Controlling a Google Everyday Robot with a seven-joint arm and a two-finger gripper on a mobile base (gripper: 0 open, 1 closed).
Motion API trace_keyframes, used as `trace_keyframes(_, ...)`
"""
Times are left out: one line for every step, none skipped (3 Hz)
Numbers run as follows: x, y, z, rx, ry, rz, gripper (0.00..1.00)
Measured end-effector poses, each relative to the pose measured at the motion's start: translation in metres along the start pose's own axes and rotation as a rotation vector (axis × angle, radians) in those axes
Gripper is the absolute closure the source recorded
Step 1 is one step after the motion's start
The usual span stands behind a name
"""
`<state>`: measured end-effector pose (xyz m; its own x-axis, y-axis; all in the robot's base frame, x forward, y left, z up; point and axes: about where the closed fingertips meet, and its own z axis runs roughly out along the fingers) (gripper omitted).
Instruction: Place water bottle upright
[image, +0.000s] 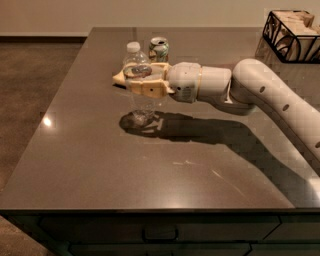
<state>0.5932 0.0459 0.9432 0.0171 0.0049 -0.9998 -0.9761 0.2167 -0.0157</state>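
Note:
The water bottle (142, 106), clear ribbed plastic with a white cap, stands upright on the dark table (100, 165), left of the middle. Its base is at or just above the tabletop; I cannot tell whether it touches. My gripper (126, 81) reaches in from the right and is shut around the bottle's middle, with a cream finger (150, 89) on the near side and one on the far side. The fingers hide only part of the label band.
A green-and-white soda can (159, 49) stands upright just behind the gripper and bottle. A black wire basket (292, 35) with pale contents sits at the back right corner. My white arm (260, 90) spans the right half of the table. Floor lies to the left.

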Motion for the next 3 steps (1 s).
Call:
trace_keyframes(0.0041,0.0002,0.0012,0.015,0.003,-0.006,0.84)
trace_keyframes(0.0081,-0.0015,0.0020,0.026,-0.006,0.009,0.61)
trace_keyframes(0.0097,-0.0032,0.0025,0.030,-0.033,0.020,0.36)
